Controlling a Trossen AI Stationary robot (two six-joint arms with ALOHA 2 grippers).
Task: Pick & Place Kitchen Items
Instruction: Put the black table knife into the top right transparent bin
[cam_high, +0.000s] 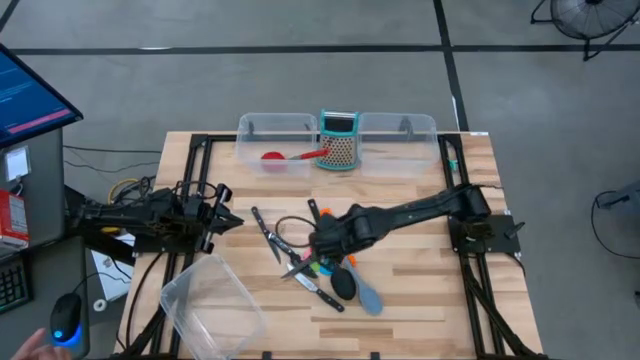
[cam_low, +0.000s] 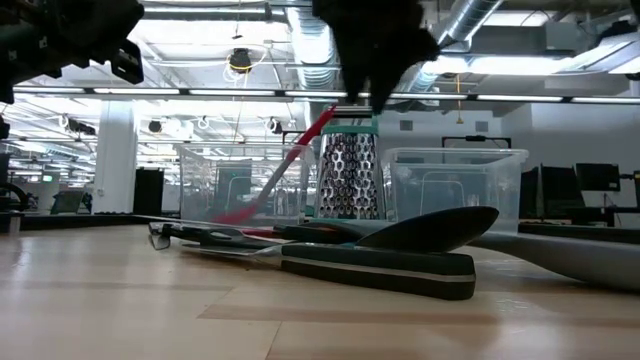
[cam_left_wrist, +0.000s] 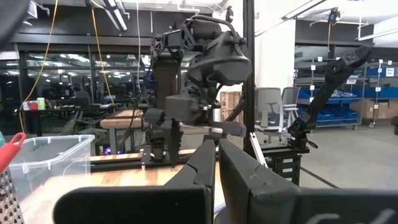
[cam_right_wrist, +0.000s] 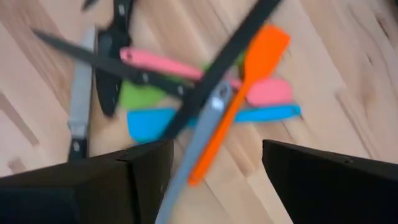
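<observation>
A jumble of small kitchen utensils (cam_high: 322, 268) lies on the wooden table (cam_high: 420, 290), in front of the teal-framed grater (cam_high: 339, 140): an orange spatula (cam_right_wrist: 239, 99) crosses a pink spatula (cam_right_wrist: 186, 65), a blue spatula (cam_right_wrist: 149, 122) and a green one (cam_right_wrist: 138, 95), with black-handled knives (cam_right_wrist: 107, 68) lying just beside and over them. A black spoon (cam_high: 344, 283) and a grey-blue spoon (cam_high: 366, 294) rest at the side of the pile farthest from the grater. A red spoon (cam_high: 283, 156) sits apart from the rest, inside the clear tub (cam_high: 276, 140) immediately left of the grater. The right gripper (cam_right_wrist: 217, 165) hangs directly over the pile, its fingers spread wide and holding nothing, the orange spatula showing between them. The left gripper (cam_high: 224, 219) waits well to the grater's left, at the table's edge, its fingers pressed together and empty. Another clear tub (cam_high: 210, 305) lies tilted at the corner nearest that arm.
</observation>
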